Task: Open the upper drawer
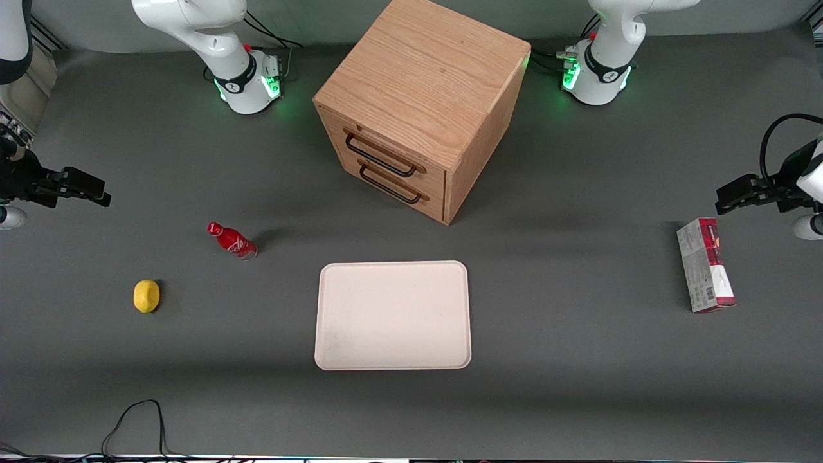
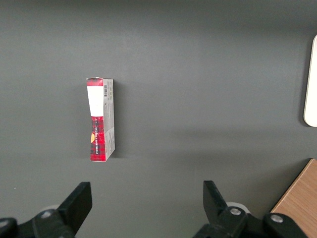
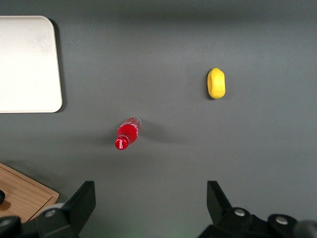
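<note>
The oak cabinet (image 1: 421,71) stands at the middle of the table, far from the front camera. Its upper drawer (image 1: 371,137) is closed, with its thin black bar handle (image 1: 382,155) above the lower drawer's handle (image 1: 391,185). My gripper (image 1: 96,191) hovers at the working arm's end of the table, well away from the cabinet. It is open and empty, as the right wrist view (image 3: 151,194) shows, with a corner of the cabinet front (image 3: 25,198) at that view's edge.
A red bottle (image 1: 233,240) (image 3: 128,133) and a yellow lemon (image 1: 146,296) (image 3: 216,83) lie between the gripper and a white tray (image 1: 393,315) (image 3: 27,64). A red-and-grey box (image 1: 705,265) (image 2: 101,119) lies toward the parked arm's end.
</note>
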Robot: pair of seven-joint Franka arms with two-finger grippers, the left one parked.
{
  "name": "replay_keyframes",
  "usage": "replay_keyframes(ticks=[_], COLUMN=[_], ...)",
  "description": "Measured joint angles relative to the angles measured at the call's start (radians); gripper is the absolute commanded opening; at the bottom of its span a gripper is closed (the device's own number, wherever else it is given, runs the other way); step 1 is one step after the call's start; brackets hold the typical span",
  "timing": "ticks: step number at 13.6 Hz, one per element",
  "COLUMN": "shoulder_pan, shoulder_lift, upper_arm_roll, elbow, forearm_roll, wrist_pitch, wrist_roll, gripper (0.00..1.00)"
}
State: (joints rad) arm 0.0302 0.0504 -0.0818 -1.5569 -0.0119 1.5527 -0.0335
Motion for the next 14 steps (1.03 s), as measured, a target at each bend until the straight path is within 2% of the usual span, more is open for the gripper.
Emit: replay_keyframes(ticks=[8,14], shoulder_pan=[0.029,0.353], shoulder_lift=[0.006,0.052], upper_arm_roll=[0.023,0.048], elbow=[0.0,0.001], forearm_roll=[0.016,0.023], wrist_pitch=[0.0,0.033], wrist_roll=[-0.005,-0.004], gripper=[1.0,1.0])
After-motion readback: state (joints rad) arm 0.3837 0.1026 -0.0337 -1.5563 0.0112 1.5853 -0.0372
